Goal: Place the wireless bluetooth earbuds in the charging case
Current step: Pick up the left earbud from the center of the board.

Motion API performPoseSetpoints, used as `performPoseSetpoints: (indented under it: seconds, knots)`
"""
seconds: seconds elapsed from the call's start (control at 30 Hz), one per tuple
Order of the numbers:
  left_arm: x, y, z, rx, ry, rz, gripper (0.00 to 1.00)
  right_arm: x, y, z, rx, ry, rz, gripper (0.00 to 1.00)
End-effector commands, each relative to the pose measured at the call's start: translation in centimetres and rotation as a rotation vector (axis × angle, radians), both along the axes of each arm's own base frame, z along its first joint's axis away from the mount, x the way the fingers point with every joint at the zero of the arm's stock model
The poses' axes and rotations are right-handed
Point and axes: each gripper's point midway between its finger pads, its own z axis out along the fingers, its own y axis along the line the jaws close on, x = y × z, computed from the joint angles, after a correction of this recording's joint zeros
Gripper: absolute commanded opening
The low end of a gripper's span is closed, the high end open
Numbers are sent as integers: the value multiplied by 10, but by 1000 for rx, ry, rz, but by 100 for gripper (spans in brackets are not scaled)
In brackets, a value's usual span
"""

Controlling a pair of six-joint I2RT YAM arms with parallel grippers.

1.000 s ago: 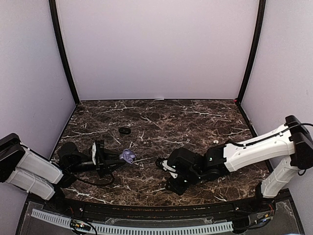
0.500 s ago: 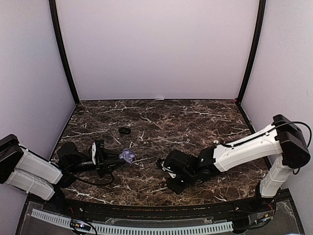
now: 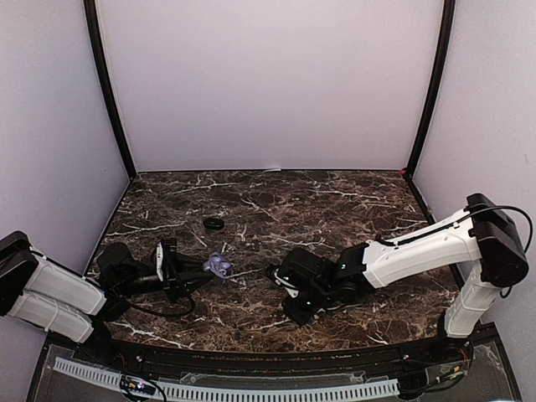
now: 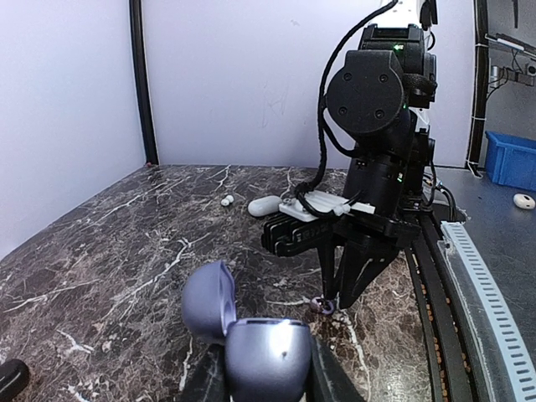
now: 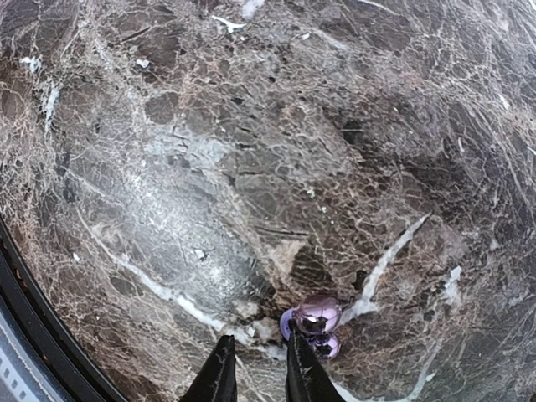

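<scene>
My left gripper [image 3: 208, 270] is shut on the base of a purple oval charging case [image 4: 255, 347], whose lid stands open to the left. The same case [image 3: 219, 266] shows in the top view. A tiny glossy purple earbud [image 5: 316, 322] lies on the marble table. My right gripper [image 5: 259, 337] points straight down at the table with a narrow gap between its fingers and nothing in it. The bud sits just outside its right fingertip, touching or nearly so. In the left wrist view the bud [image 4: 322, 306] lies at the tips of my right gripper [image 4: 335, 300].
A black oval case lies at the back left of the marble table [image 3: 276, 201]. A small white bud [image 3: 368, 241] lies to the right behind the right arm. The left wrist view shows a white oval case [image 4: 264, 205] and the white bud [image 4: 225, 200] behind the right gripper.
The right arm has slid a little left toward the case and its fingers have narrowed slightly. The left arm and the case have not moved.
</scene>
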Motion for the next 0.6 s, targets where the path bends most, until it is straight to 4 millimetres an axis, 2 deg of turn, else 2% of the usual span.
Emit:
performPoseSetpoints:
  seconds: [0.0,0.43,0.5,0.57]
  knots:
    - [-1,-1,5,-8,-21,-3,17,7,1,-4,-20,-6,2,21]
    - [0,-1,4,-5,-17,-2,17,17,-13,-18,-56,6,-19,20]
    - [0,-1,4,-4,-16,-2,17,18,-16,-22,-70,5,-18,17]
    - [0,-1,4,-4,-16,-1,17,18,-18,-28,-92,2,-11,11]
